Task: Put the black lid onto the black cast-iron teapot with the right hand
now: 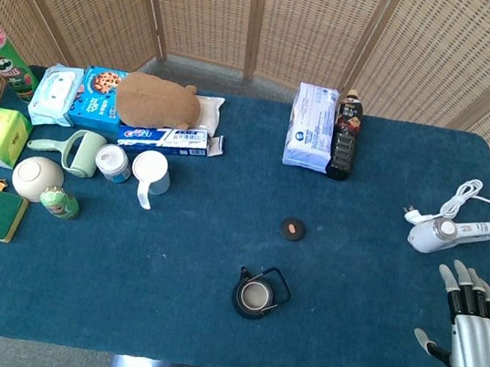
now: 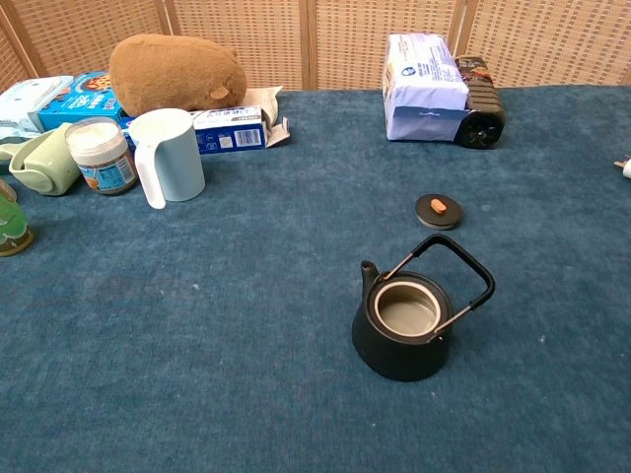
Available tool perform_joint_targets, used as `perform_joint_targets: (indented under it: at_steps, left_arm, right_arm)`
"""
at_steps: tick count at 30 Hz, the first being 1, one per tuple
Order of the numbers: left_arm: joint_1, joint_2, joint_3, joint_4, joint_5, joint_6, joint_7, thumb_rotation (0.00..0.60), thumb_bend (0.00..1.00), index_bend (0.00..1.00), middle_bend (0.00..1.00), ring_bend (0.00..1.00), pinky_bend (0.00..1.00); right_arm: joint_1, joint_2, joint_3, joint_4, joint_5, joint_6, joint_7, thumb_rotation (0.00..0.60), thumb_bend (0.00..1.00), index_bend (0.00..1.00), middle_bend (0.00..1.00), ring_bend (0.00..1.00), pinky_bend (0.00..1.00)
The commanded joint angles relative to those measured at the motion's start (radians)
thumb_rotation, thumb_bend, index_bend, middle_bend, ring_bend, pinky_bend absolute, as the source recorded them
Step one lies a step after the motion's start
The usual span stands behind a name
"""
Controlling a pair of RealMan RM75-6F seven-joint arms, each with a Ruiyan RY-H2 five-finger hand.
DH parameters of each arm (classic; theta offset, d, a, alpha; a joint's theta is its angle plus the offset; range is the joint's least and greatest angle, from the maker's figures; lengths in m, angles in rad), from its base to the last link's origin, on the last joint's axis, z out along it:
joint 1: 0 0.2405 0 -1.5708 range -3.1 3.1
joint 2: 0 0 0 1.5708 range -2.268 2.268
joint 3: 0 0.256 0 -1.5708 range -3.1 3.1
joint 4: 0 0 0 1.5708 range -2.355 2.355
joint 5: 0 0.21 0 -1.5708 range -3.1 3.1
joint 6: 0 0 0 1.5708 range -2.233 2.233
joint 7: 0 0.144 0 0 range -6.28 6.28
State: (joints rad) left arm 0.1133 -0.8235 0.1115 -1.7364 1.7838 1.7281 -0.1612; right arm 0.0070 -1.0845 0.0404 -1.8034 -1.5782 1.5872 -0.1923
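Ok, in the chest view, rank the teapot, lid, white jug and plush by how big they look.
Largest to smallest as they appear:
1. Teapot and plush: close in apparent size. The teapot sits nearest the camera, so I won't rank them.
2. White jug.
3. Lid, clearly smallest.

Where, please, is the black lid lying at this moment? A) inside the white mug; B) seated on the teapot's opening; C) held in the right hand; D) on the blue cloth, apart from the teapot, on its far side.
D: the black lid lies flat on the blue cloth, apart from the open black cast-iron teapot, while the right hand is empty with fingers spread.
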Motion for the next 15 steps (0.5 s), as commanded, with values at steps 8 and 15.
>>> perform_joint_targets:
  at_steps: [8, 15]
  left_arm:
    - [0.004, 0.003, -0.001, -0.006, -0.009, 0.008, -0.019, 0.600, 0.17, 0.00, 0.00, 0.00, 0.07]
    - [-0.001, 0.000, -0.005, -0.013, -0.022, -0.005, -0.004, 0.600, 0.17, 0.00, 0.00, 0.00, 0.07]
  right_arm:
    - [0.010, -0.008, 0.002, 0.013, -0.016, -0.009, 0.049, 0.600, 0.00, 0.12, 0.03, 0.04, 0.00]
    - [0.125, -0.020, 0.073, 0.031, 0.030, -0.144, 0.130, 0.600, 0.10, 0.18, 0.05, 0.05, 0.00]
